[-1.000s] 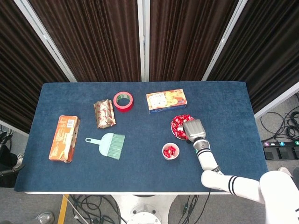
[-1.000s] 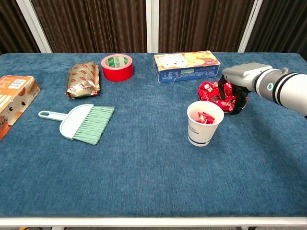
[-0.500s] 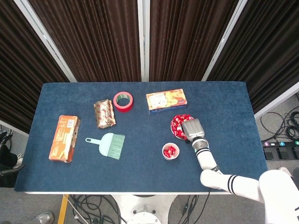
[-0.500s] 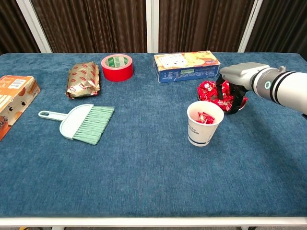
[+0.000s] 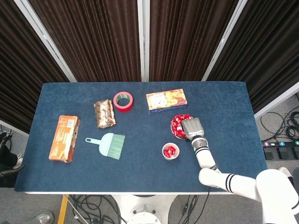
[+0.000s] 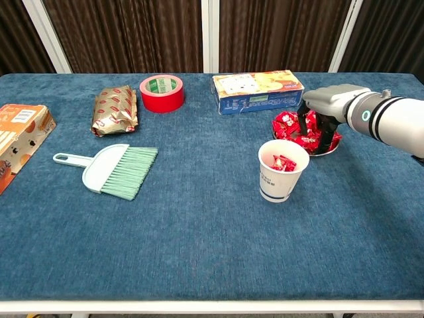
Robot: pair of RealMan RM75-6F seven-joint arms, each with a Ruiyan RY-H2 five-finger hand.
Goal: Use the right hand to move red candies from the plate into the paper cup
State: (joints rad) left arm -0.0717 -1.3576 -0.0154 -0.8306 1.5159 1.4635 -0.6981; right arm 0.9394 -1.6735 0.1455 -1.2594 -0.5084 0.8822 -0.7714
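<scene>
Reaching down into the plate [image 6: 329, 150], the right robot hand [image 6: 323, 119] sits with its dark fingers [image 6: 329, 136] lowered among the red candies [image 6: 289, 126]. Whether the fingers have closed on a candy cannot be told: the palm hides them in the head view and the pile masks the tips in the chest view. The left robot hand appears in neither view.

The plate lies on the blue counter [image 5: 140, 168] at roughly 1 o'clock from the paper cup [image 6: 283, 170], just beside it. The cup stands upright and already holds several red candies. A printed box [image 6: 258, 91] lies at 11 o'clock from the plate.

Risks from this position:

- A loose pinch on a slick wrapper may let the candy slip and drop on the counter between plate and cup.
- Fingers buried in the pile may drag neighbouring candies over the rim when lifted.
- The cup looks light; a low sweep toward 7 o'clock may clip its rim and tip it, spilling the contents.
- Downward pressure near the plate edge may tilt or shift the plate.
</scene>
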